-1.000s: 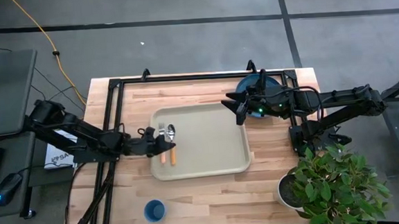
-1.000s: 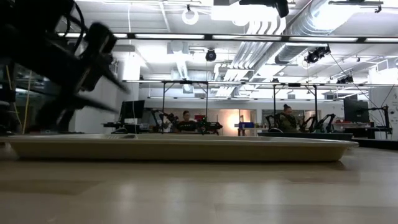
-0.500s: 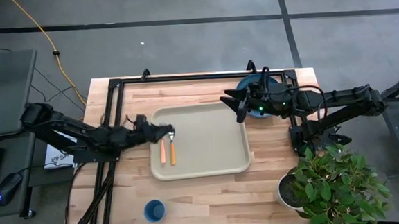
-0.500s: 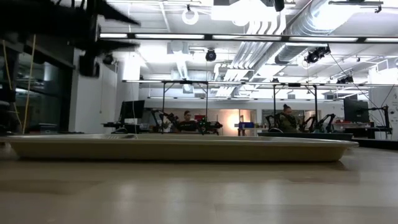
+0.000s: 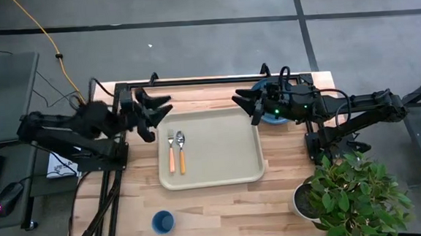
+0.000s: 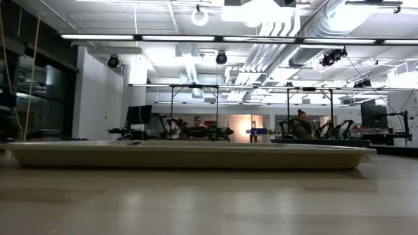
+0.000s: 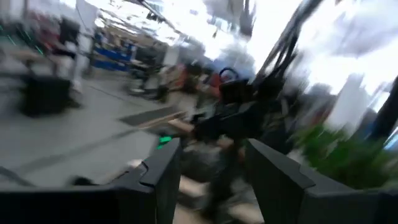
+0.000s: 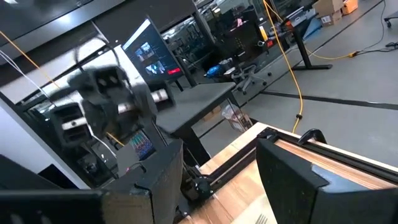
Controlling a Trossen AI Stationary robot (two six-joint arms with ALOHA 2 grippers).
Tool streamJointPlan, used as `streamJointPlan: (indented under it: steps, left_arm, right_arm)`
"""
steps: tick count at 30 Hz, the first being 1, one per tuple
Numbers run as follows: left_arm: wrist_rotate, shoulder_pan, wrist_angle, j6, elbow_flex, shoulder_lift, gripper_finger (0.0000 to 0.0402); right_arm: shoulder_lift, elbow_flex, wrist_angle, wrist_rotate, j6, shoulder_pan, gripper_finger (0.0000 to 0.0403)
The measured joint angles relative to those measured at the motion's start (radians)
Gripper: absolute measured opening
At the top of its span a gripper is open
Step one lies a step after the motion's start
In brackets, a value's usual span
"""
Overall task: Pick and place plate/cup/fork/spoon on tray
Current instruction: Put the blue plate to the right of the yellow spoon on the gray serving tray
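The cream tray (image 5: 220, 150) lies in the middle of the table and also shows in the low view (image 6: 189, 156). The fork (image 5: 172, 155) and the spoon (image 5: 181, 152) lie side by side on its left part, handles toward the near edge. The blue cup (image 5: 163, 222) stands near the table's near edge. The blue plate (image 5: 263, 85) lies at the far right, mostly hidden under my right arm. My left gripper (image 5: 155, 110) is open and empty, raised beyond the tray's far left corner. My right gripper (image 5: 245, 105) is open and empty over the tray's far right corner.
A potted plant in a white pot (image 5: 307, 200) stands at the table's near right corner. A black frame (image 5: 123, 123) runs along the table's left and far sides. Bare wood lies between the tray and the cup.
My left gripper has risen steeply from the fork and spoon and swung up level. It has left the low view. The fork and spoon stay on the tray.
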Motion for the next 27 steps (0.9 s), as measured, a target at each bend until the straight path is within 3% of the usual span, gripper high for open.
streamJointPlan:
  steps: [3,6,14,23,27]
  left_arm:
    - [-0.007,0.000,-0.149,0.144,0.136,0.012,0.0163]
    - [-0.008,-0.003,-0.176,0.208,0.204,0.011,0.0163]
    - [-0.010,-0.003,-0.175,0.117,0.215,-0.008,0.0163]
    - [-0.010,-0.003,-0.175,0.115,0.215,-0.007,0.0163]
    - [-0.010,-0.003,-0.175,0.115,0.215,-0.006,0.0163]
  right_arm:
    - [0.000,0.000,0.001,0.000,-0.001,0.000,0.0195]
    - [0.000,0.000,0.007,0.000,-0.020,0.000,0.0195]
    - [0.000,0.000,0.009,0.000,-0.027,0.000,0.0195]
    - [0.000,0.000,0.028,0.000,-0.032,0.000,0.0195]
    - [0.011,0.074,-0.054,0.001,-0.024,-0.004,0.0195]
